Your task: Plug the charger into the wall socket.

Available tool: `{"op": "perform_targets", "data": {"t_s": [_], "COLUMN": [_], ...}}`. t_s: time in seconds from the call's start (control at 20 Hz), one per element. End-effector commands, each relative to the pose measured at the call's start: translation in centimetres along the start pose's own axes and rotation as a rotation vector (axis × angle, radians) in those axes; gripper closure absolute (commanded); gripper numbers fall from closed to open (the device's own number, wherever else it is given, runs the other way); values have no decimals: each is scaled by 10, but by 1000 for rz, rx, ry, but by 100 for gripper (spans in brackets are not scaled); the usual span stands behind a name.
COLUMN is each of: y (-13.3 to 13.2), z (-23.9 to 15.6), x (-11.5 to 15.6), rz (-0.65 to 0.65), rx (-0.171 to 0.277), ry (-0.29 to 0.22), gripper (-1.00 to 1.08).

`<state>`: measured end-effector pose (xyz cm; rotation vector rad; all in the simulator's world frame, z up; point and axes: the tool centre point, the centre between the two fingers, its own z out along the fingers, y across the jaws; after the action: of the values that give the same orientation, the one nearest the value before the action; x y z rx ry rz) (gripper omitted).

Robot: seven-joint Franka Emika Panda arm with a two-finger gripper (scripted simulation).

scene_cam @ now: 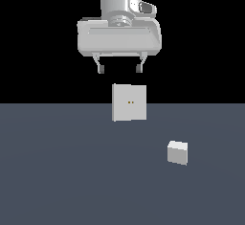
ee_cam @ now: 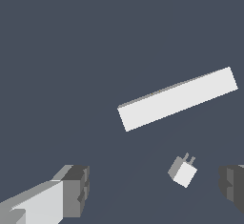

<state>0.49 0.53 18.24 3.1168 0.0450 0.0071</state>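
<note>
The charger (scene_cam: 177, 152) is a small white-grey block lying on the dark floor toward the exterior view's right, in front of the wall socket. The wall socket (scene_cam: 129, 102) is an upright white square plate with two tiny orange holes near its centre. My gripper (scene_cam: 119, 69) hangs open and empty high above the socket, apart from both things. In the wrist view the charger (ee_cam: 183, 172) shows two short prongs, the socket (ee_cam: 177, 98) appears edge-on as a white bar, and my fingers (ee_cam: 76, 189) frame the view, wide apart.
The dark grey floor (scene_cam: 62, 171) spreads around the two things, with black background behind it. Nothing else shows in either view.
</note>
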Motion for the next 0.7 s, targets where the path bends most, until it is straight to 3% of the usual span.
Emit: {"op": "perform_targets", "data": {"t_s": [0.0,0.65], "y": [0,19], "z": [0,18], "x": [0,-13], "rz": [0,86], "rx": [0,-7], "ry": [0,38], "gripper": [-92,-92]}}
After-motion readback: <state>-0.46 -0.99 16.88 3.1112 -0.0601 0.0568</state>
